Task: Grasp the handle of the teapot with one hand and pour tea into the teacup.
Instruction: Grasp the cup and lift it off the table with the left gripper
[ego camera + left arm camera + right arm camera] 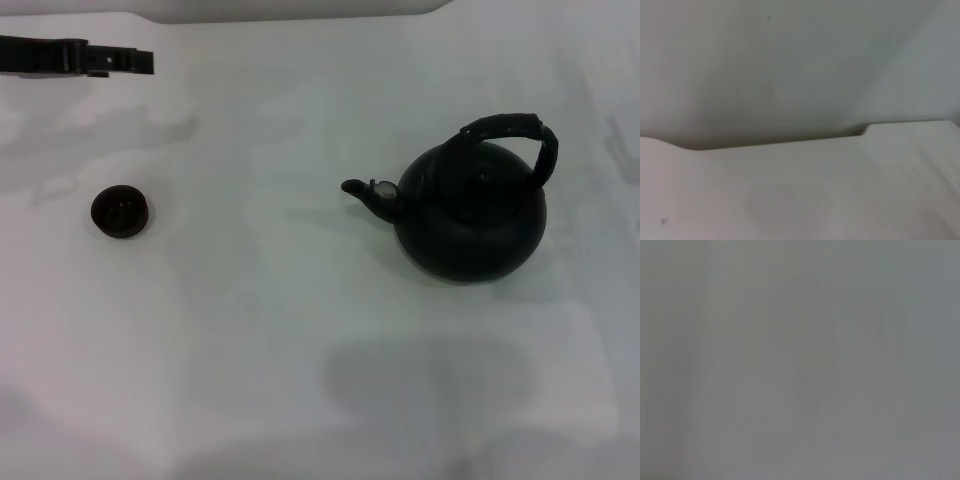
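Overhead, the teapot (470, 212) is sitting upright on the white table (300, 380), right of centre, its handle (512, 138) arching untouched and its spout facing the teacup (121, 211) far left. The left gripper (100, 57) is lying at the far-left edge, well apart from both; whether it is spread is impossible to tell. Both wrist views are showing only blank pale surface.

The teapot (470, 215), a large round matte black vessel, is being seen standing upright on the right part of the white table (300, 350), its short curved spout (368, 194) being pointed toward the left. Its thick, ribbed black handle (515, 135) is arched over its top. The teacup (121, 211), tiny, round and dark inside, is being seen upright well apart on the left.
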Controlling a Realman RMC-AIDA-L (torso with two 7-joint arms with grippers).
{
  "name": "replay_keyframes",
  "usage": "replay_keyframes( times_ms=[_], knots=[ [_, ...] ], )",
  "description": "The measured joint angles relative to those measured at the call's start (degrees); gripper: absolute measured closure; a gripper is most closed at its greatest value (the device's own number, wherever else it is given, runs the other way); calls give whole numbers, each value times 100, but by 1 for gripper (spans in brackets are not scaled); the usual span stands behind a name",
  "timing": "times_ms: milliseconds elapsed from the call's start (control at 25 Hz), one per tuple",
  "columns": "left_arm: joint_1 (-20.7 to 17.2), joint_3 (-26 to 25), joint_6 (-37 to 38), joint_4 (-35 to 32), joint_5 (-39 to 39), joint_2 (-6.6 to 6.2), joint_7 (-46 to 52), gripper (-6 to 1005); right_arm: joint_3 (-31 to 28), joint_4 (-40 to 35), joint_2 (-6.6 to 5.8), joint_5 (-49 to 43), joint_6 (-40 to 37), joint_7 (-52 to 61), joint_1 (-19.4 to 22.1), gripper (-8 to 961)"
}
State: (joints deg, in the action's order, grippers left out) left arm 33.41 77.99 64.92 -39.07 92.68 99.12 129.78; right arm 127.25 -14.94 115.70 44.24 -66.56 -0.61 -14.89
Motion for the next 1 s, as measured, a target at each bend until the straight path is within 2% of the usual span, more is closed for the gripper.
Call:
replay_keyframes(
  times_ms=[40,240,400,640,880,1000],
  knots=[
    [-56,-371,257,-235,422,74,169,120,1,0,2,0,4,0,-1,101],
    [-83,-1055,853,-863,1595,262,748,120,9,0,4,-3,14,0,-3,102],
    [-76,-1103,1083,-1448,2507,384,1243,120,11,0,5,-3,3,5,-11,103],
    [-15,-1116,1382,-1942,3220,576,1566,120,11,0,6,-3,28,9,-23,104],
    [99,-1103,1494,-2130,4030,911,1678,120,11,0,6,1,35,11,-22,105],
    [132,-1077,1499,-2137,4350,1025,1709,118,11,0,6,13,44,11,-22,106]
  ],
)
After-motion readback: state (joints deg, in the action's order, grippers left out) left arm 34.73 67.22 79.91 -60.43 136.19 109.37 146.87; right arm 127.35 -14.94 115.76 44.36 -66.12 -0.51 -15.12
